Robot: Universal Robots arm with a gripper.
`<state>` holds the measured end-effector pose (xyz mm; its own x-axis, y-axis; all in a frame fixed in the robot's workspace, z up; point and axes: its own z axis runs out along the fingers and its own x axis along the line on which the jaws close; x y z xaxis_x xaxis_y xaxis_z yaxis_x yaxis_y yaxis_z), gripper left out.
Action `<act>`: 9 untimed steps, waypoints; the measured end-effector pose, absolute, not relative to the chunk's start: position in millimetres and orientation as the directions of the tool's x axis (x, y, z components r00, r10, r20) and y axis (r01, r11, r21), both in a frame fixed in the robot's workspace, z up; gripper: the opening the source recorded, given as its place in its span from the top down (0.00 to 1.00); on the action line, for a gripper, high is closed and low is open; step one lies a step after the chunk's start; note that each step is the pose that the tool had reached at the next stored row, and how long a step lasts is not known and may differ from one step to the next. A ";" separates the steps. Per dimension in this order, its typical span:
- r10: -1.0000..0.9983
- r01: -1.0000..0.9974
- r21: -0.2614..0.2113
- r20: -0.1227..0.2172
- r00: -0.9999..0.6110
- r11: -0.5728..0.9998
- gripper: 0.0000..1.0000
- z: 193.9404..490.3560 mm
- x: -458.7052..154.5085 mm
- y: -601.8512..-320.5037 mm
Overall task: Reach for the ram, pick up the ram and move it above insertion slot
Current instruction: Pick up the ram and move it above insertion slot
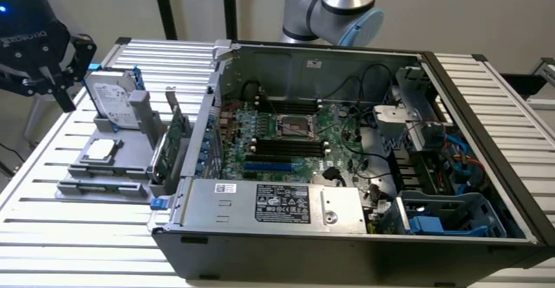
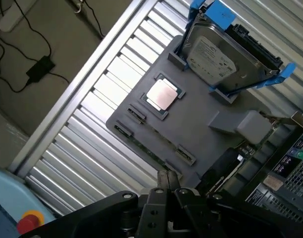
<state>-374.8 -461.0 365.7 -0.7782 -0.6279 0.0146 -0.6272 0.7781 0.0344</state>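
Right now I see the gripper (image 2: 169,178) above the grey holder (image 2: 201,144), its fingertips drawn narrow and nearly together, holding nothing. The ram (image 2: 149,144) sits edge-up in a slot along the holder's rim, on the side away from the hard drive (image 2: 211,54). The gripper is not touching the ram.

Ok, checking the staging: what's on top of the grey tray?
On the grey tray: a hard drive standing upright, a silver processor lying flat, and the ram edge-on in its slot. Its lower part is hidden there.
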 end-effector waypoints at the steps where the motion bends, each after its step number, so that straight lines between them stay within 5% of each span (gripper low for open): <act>1: -0.642 -0.641 0.034 0.015 -0.767 0.767 0.89 365.3 -374.8 -461.0; 9: -0.747 -0.746 0.034 0.015 -0.665 0.665 0.89 362.0 -374.8 -461.0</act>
